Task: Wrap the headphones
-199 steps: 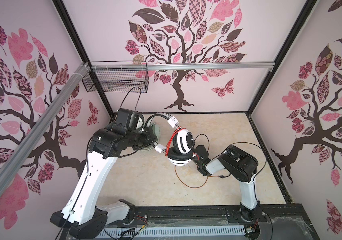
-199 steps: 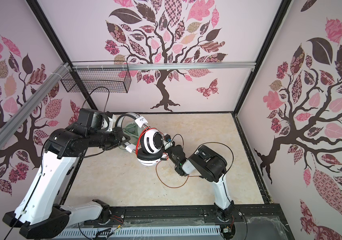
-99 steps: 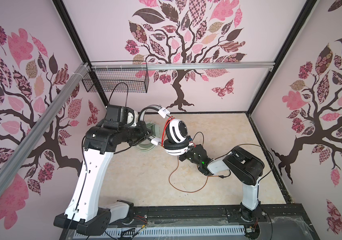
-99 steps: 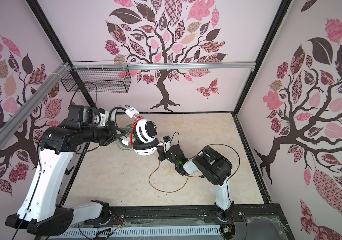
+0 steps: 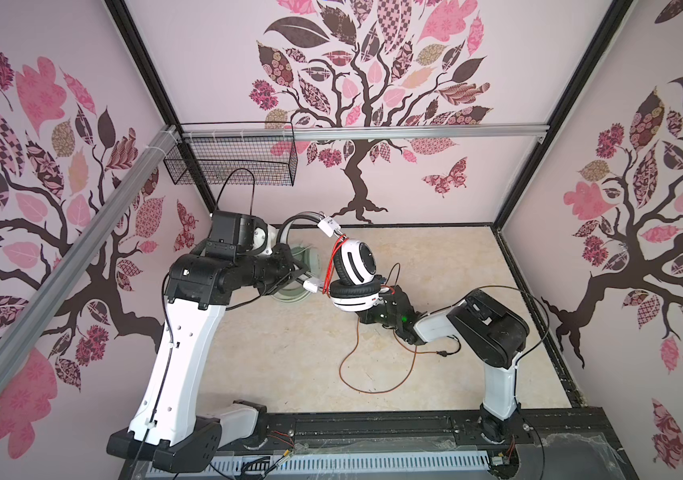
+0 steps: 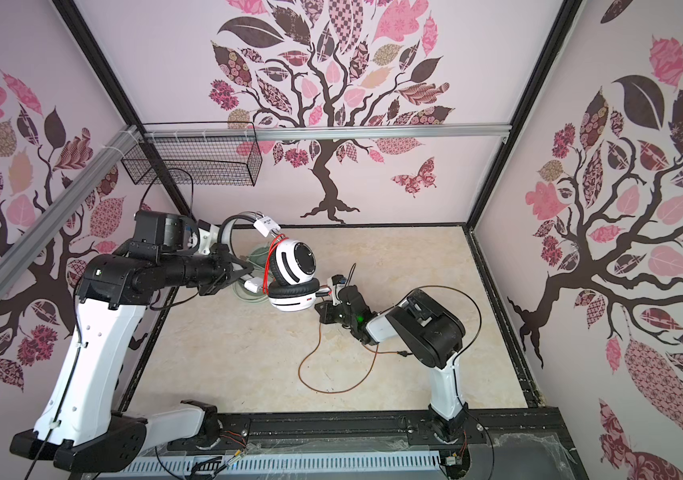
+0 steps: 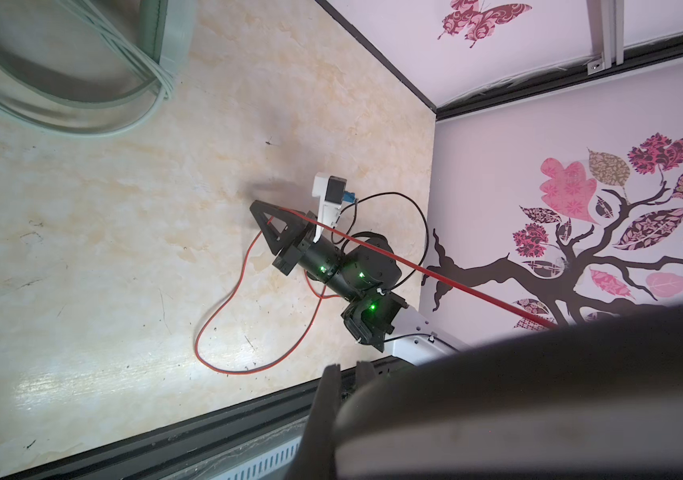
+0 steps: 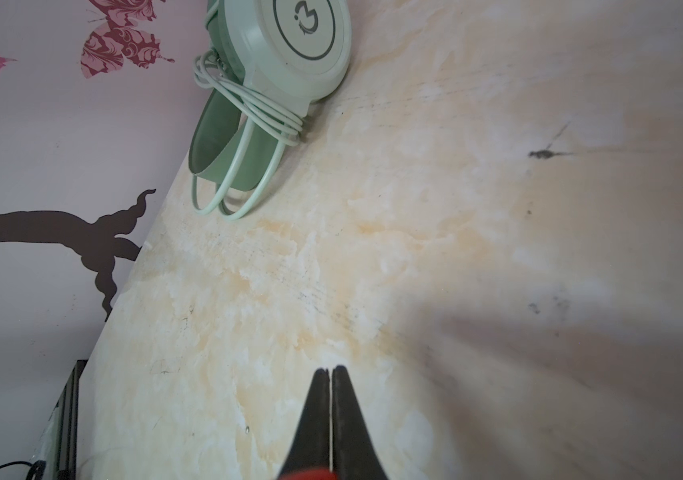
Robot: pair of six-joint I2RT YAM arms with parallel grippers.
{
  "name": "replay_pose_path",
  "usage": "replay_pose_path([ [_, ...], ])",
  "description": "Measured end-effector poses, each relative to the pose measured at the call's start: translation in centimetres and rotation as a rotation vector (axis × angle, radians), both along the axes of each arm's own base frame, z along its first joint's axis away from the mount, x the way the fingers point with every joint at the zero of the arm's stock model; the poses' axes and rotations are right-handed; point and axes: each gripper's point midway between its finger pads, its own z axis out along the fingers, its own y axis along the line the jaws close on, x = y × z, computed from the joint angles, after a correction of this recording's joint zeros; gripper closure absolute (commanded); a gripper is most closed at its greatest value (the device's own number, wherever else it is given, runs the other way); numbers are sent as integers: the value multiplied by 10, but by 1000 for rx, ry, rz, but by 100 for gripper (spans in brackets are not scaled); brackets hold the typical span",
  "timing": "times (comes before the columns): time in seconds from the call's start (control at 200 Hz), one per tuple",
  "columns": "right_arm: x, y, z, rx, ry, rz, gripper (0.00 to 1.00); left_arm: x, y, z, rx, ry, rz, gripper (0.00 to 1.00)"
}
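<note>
On the table [image 5: 273, 357], in the lower middle of both top views, a slack loop of the orange-red cable [image 7: 456, 286] lies loose. Just above it in the frame, the right pincer [image 8: 331, 372] is closed tight on that cable, well below the lower cup. From there the cable runs straight to the white-and-black headphones [image 5: 357, 262], which hang in the air at the centre of the frame, clear of the table. The left pincer [image 7: 348, 369] is clamped on their thin frame beside the lower cup, as far as the top views show. Farthest back, partly hidden behind the left arm, the green headphones [image 8: 289, 54] lie on the table with their pale cable wound round the headband.

The white pair looks light. Its hard cups swivel on a springy wire band, so it may twist in the grip, and the stiff slider seems the soundest hold. The cable is thin, limp and probably slick. It is best pinched near the cup and kept gently taut while winding.
</note>
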Motion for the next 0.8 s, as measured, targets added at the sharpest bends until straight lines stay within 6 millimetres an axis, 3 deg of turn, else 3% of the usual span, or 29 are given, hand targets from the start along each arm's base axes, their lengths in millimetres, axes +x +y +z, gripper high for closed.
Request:
replay_pose_path([
  [0.125, -12, 6, -5, -27, 21, 46, 100, -1, 1, 0, 2, -6, 5, 100],
  [0.26, -43, 17, -3, -110, 20, 127, 100, 8, -1, -4, -24, -27, 22, 100],
  [0.575, -167, 41, 11, -305, -52, 377, 100, 31, 13, -10, -42, -53, 195, 100],
  [0.8, -228, 49, 30, -463, -133, 500, 100, 33, 31, -37, 92, -2, 333, 100],
])
